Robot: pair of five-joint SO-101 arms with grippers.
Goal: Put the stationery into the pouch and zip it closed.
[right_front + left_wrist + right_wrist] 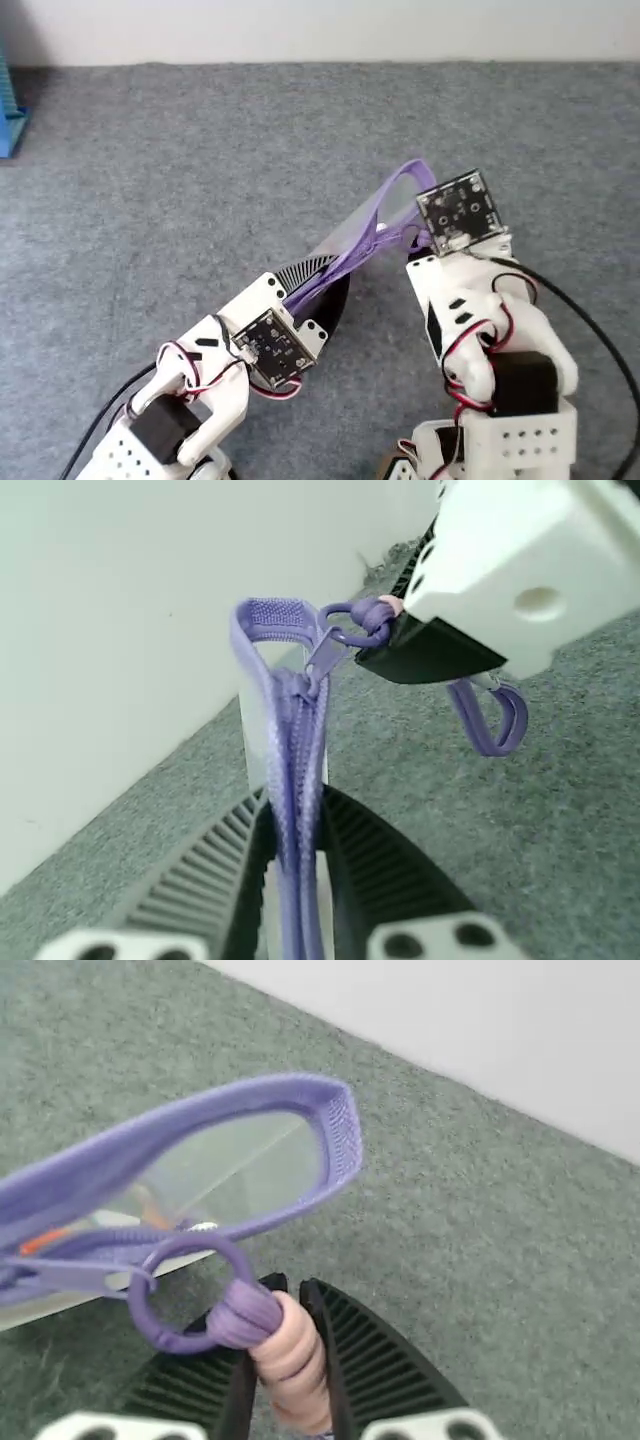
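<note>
A clear pouch (352, 240) with purple zip trim is held up off the grey mat between the two arms. My left gripper (318, 285) is shut on the pouch's zipped edge (292, 730), with the purple zip running between its fingers (200, 900). My right gripper (408, 240) is shut on the zip pull's cord, a pink and purple knot (272, 1330) tied to the purple ring (170, 1290). In the left wrist view the right gripper (420, 645) sits at the pouch's far end, by the slider (325, 655). Orange stationery (150, 1208) shows faintly inside the pouch (240, 1160).
A grey felt mat (200, 180) covers the table, with a white wall behind it. A blue object (10, 110) stands at the far left edge. A purple loop strap (495, 720) hangs under the right gripper.
</note>
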